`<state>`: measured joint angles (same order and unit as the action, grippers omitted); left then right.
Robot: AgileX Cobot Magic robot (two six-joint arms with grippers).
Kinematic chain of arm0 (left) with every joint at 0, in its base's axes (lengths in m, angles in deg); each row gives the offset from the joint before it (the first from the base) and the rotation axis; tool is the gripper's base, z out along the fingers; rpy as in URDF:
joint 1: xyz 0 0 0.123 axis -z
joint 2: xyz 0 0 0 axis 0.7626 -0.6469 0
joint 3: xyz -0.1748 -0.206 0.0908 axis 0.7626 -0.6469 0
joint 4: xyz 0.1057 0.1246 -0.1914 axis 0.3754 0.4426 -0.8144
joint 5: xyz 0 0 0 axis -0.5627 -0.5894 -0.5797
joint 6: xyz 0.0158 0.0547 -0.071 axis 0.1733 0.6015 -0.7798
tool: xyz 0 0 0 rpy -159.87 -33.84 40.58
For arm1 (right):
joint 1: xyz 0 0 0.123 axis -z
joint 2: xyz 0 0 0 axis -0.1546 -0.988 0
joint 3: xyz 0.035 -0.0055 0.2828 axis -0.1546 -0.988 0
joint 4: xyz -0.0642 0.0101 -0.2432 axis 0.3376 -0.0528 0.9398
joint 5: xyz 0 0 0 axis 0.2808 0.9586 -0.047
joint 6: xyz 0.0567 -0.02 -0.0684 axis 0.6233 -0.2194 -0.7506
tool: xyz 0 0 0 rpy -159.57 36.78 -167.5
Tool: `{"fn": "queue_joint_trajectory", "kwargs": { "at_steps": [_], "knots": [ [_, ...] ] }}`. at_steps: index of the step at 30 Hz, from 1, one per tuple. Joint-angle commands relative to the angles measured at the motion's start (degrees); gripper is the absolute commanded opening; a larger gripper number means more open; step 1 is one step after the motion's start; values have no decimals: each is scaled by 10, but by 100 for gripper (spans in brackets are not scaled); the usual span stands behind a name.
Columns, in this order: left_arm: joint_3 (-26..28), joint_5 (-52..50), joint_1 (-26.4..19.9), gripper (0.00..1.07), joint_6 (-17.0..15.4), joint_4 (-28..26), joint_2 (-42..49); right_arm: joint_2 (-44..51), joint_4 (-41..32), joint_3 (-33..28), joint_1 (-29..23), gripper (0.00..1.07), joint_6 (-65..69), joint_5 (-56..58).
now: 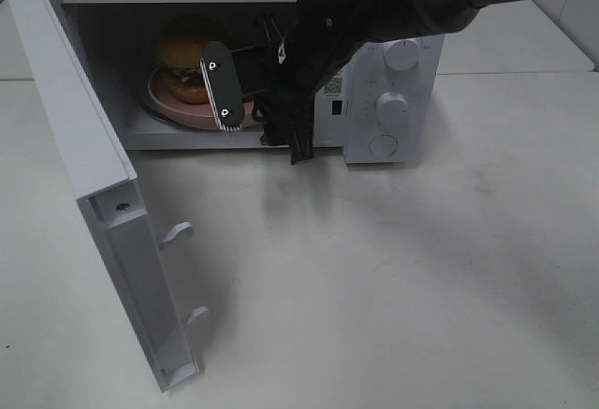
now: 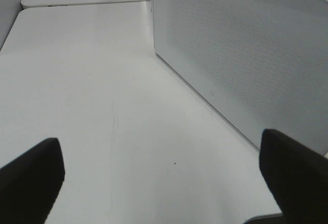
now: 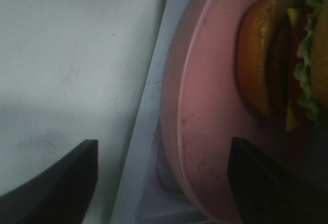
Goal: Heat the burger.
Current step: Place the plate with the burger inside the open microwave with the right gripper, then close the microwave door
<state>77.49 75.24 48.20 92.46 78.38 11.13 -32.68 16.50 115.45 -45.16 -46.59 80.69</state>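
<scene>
Open white microwave [image 1: 416, 100], pink plate [image 1: 182, 111] inside, white table [image 1: 393, 287]

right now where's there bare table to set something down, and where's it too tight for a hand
The widest bare patch is the table in front of the microwave, between its open door and the right edge of view. Crowded: the microwave mouth, where the right gripper hangs open by the pink plate carrying the burger.
</scene>
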Motion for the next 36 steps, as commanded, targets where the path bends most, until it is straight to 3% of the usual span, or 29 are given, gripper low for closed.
{"fn": "queue_joint_trajectory", "kwargs": {
  "at_steps": [1,6,36],
  "knots": [
    [-2,-8,-1,98,-2,-1,14,34,-2,-33,2,75,28,-18],
    [-2,-8,-1,98,-2,-1,14,66,-1,-72,2,81,48,-30],
    [-2,-8,-1,98,-2,-1,14,283,-1,-294,2,79,168,19]
  ]
}}
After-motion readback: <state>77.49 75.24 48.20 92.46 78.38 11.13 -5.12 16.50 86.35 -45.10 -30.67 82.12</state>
